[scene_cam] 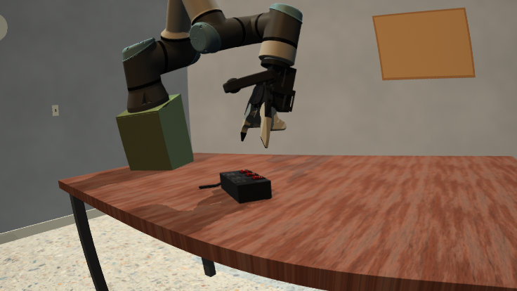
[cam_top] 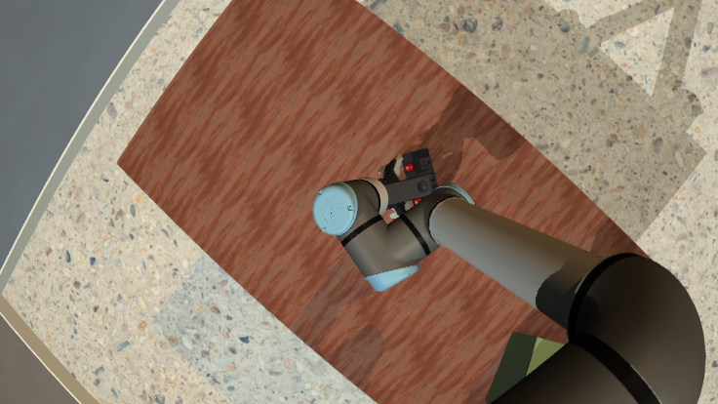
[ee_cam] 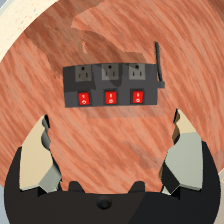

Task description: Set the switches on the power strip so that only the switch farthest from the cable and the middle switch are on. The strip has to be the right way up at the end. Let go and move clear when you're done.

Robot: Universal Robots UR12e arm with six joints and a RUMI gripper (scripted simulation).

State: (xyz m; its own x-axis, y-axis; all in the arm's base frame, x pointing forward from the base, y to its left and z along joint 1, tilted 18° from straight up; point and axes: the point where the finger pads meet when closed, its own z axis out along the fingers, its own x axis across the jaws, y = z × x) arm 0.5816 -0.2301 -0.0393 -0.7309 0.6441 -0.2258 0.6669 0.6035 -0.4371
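The arm [scene_cam: 231,30] reaches out from its green block [scene_cam: 155,136] with the wrist turned down, and the pincer [scene_cam: 254,139] hangs high above the strip [scene_cam: 245,186], fully open and holding nothing. The strip lies right way up on the surface [scene_cam: 361,202]. The wrist view shows all three red switches [ee_cam: 109,97] and the cable [ee_cam: 158,62] at the right end. From above, the arm hides most of the strip; switch positions are too small to read.
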